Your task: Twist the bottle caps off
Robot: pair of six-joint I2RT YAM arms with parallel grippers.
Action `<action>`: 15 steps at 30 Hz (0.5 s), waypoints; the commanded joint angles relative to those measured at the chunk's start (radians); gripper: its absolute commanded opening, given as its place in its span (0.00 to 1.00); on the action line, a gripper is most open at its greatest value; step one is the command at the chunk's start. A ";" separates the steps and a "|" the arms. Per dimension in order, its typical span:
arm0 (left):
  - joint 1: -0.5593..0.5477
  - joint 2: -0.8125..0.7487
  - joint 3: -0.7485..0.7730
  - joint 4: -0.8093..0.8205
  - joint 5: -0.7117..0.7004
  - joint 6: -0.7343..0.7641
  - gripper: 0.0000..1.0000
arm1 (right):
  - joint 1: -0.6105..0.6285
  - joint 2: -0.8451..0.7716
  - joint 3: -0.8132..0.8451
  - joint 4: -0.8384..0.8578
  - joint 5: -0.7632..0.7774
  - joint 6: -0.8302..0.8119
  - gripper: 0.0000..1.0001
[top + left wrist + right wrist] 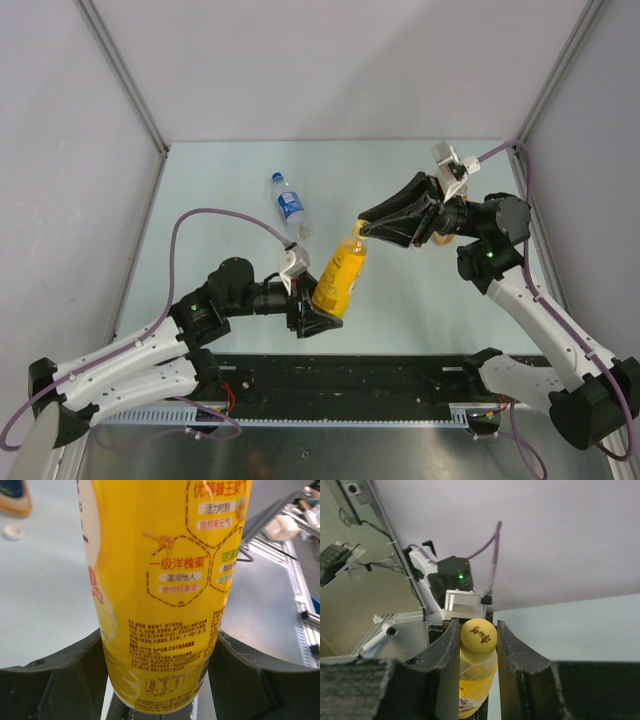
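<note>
Grey walls box in a pale green surface (pixel 220 180). At the centre of the overhead view a tall yellow plastic bottle (pixel 340 275) is held off it, tilted. The left end effector (pixel 157 680) is clamped round the bottle's lower body. The right end effector (pixel 478 645) is closed on its round yellow screw cap (pixel 478 636), with a pad touching each side.

The step in hand looks like unscrewing this cap. Next the right gripper must let go of the cap while the left grip keeps hold of the body. A yellow printed wrap covers the bottle to near the neck.

A clear plastic bottle with a blue label (pixel 288 205) lies capped at upper centre, its contents unclear. At the upper left of the left wrist view sits an orange bottle with a dark label (pixel 12 495), and a loose whitish cap (pixel 13 532) lies near it.
</note>
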 commanded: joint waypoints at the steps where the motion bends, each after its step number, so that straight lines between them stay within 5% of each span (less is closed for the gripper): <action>1: -0.002 -0.037 0.027 0.338 0.297 -0.008 0.14 | 0.014 0.023 -0.018 0.065 -0.159 -0.004 0.00; 12: 0.014 -0.043 0.011 0.490 0.422 -0.084 0.16 | 0.025 0.026 -0.018 0.153 -0.204 0.038 0.01; 15: 0.027 -0.032 -0.004 0.490 0.405 -0.099 0.16 | 0.013 0.027 -0.018 0.136 -0.163 0.055 0.32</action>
